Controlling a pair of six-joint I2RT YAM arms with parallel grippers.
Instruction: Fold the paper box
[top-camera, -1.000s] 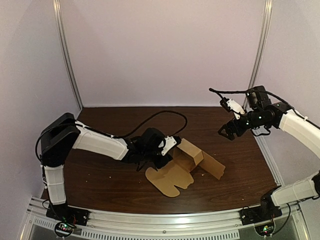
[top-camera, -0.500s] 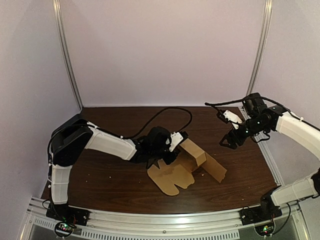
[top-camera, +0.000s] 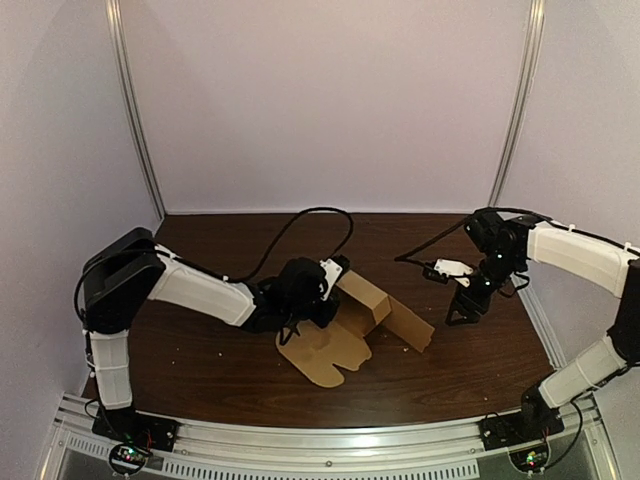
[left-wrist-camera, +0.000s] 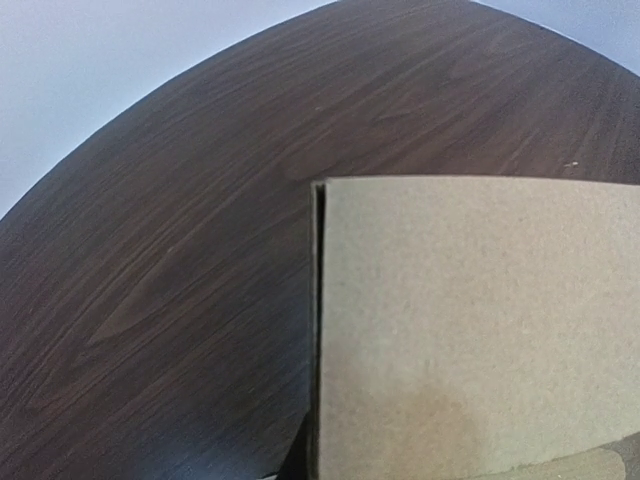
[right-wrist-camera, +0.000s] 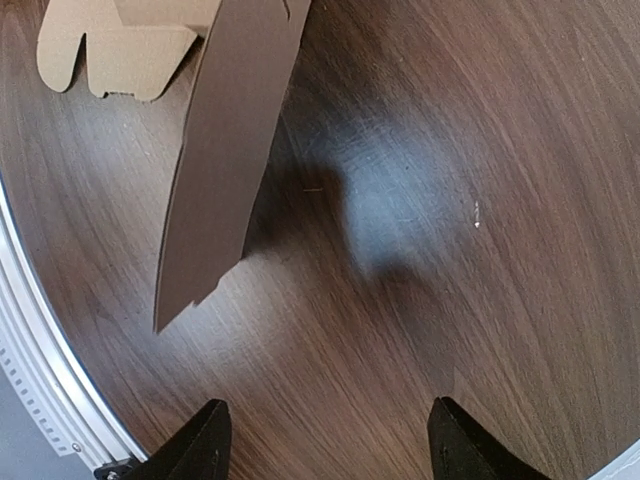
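While the bench (top-camera: 200, 370) holds the half-folded box (top-camera: 365, 300) near its middle, the left end effector (top-camera: 322, 283) meets its left wall, and I cannot tell its grip. The right end effector (right-wrist-camera: 327, 425) hangs wide open beside the low flap (right-wrist-camera: 220, 160). Lifting that flap looks like the next job.

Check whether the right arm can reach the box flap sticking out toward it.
Probably yes. Its fingers stand open just short of the paper box, whose flap points their way. Only bare table lies between, and nothing seems to block the approach.
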